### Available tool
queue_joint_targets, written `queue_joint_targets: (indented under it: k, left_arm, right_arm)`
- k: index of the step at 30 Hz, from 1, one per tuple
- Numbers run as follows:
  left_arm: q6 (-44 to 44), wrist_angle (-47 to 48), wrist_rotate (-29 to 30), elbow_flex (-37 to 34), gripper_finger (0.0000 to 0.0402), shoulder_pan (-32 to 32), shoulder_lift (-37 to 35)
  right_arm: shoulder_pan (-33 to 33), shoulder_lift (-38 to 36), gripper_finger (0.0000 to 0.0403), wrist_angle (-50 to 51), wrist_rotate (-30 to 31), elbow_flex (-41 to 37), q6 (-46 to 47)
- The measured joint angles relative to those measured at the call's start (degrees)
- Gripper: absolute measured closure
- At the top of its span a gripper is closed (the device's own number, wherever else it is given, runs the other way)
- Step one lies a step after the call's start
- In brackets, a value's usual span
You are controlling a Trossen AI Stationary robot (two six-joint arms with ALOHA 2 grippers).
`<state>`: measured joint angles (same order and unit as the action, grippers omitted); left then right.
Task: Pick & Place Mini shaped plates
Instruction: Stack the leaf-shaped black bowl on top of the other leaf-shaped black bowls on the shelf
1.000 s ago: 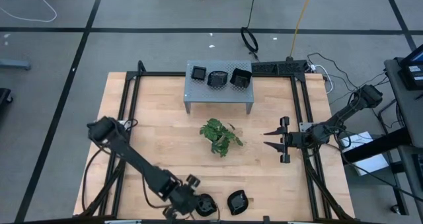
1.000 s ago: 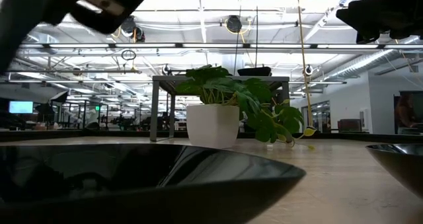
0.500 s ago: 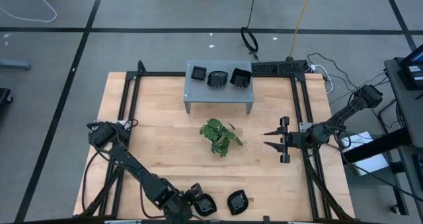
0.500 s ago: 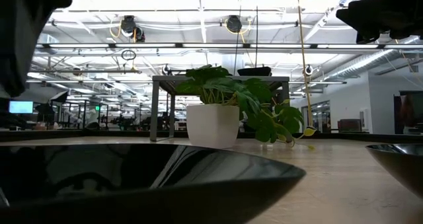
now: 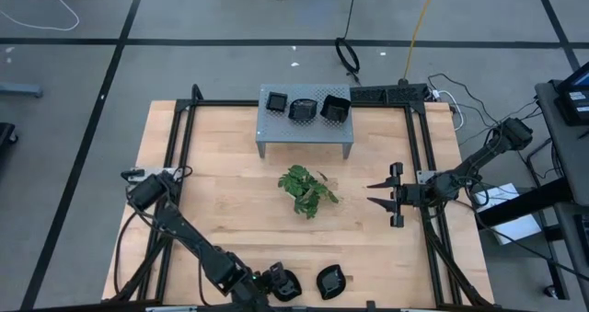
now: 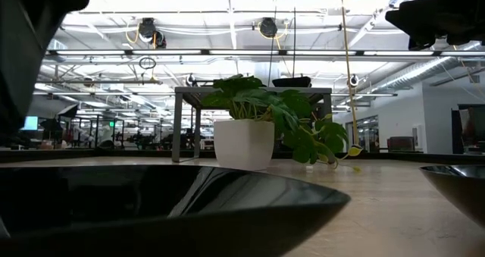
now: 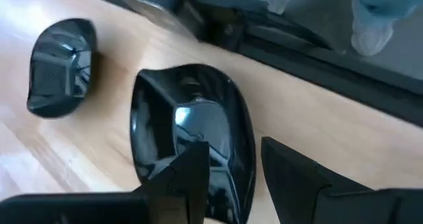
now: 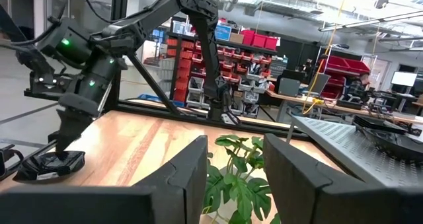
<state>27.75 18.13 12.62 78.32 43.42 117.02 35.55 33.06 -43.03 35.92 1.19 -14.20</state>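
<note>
The left gripper [image 5: 281,284] has come down over the black plate [image 7: 192,138] nearest the table's front edge, fingers open around its rim, holding nothing. A grab looks next. The right gripper [image 5: 375,194] waits open, right of the plant [image 5: 306,189].

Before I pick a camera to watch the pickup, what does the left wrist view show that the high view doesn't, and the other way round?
Only the left wrist view shows the left gripper open, one finger over the near plate's hollow and the other outside its rim.

Only the high view shows the grey stand with three plates, the green sprig mid-table, and the right gripper waiting at the right side.

Both show two black plates near the front edge, the second beside the first.
</note>
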Motion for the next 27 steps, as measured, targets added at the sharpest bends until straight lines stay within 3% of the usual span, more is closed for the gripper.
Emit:
queue_joint_targets:
  k: [18, 22, 27]
  left_arm:
    - [0.0, -0.1, 3.5, -0.1, 0.0263, -0.3, 2.0]
    - [0.0, -0.2, 3.6, -0.1, 0.0301, -0.6, 2.0]
    - [-0.1, 0.0, 3.5, -0.1, 0.0385, -0.8, 2.0]
  right_arm:
    - [0.0, 0.0, 0.0268, 0.1, 0.0, 0.0, 0.0]
    - [0.0, 0.0, 0.0268, 0.1, 0.0, 0.0, 0.0]
    - [0.0, 0.0, 0.0268, 0.0, 0.0, 0.0, 0.0]
